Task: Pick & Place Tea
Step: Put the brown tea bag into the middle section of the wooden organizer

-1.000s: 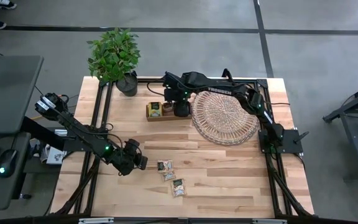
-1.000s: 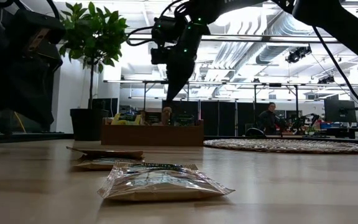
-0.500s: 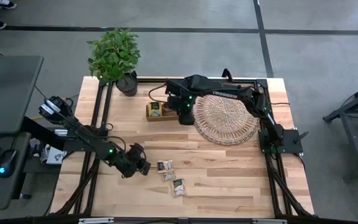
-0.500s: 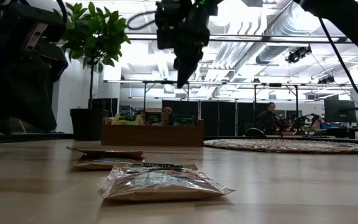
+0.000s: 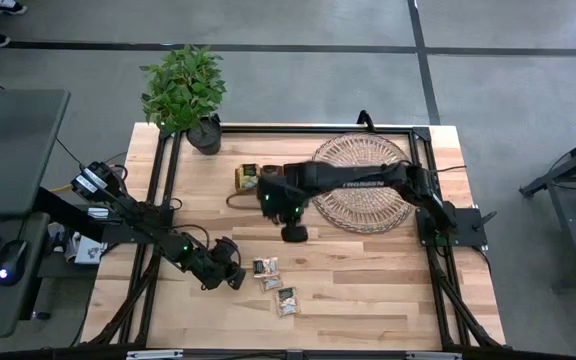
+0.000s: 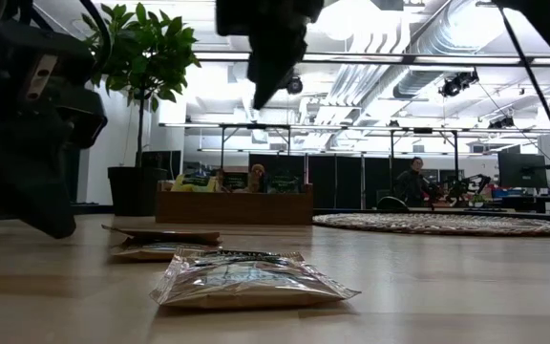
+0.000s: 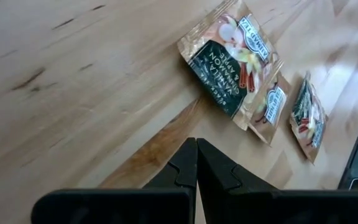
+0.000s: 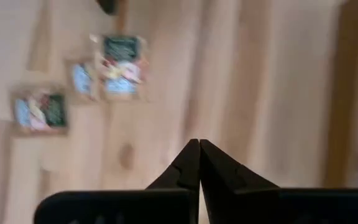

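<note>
Three tea sachets lie flat on the wood near the table's front: one point(image 5: 265, 266), one point(image 5: 271, 283) and one point(image 5: 287, 300). The left wrist view shows them as a dark green and beige sachet point(image 7: 232, 59) with two smaller ones point(image 7: 272, 106) point(image 7: 309, 115) behind it. My left gripper point(image 5: 234, 278) sits low just left of them, its fingers point(image 7: 188, 163) shut with nothing between. My right gripper point(image 5: 293, 234) hangs above the table's middle, behind the sachets, shut and empty point(image 8: 199, 143). The nearest sachet point(image 6: 246, 279) fills the low view's foreground.
A narrow wooden box point(image 5: 251, 178) holding sachets stands at the back, with a round wicker tray point(image 5: 363, 185) to its right. A potted plant point(image 5: 186, 95) is at the back left corner. A black frame point(image 5: 423, 215) runs along the table's right side.
My right arm swung away from the wooden box toward the table's middle, and its gripper went from open to shut. My left gripper crept closer to the sachets.
</note>
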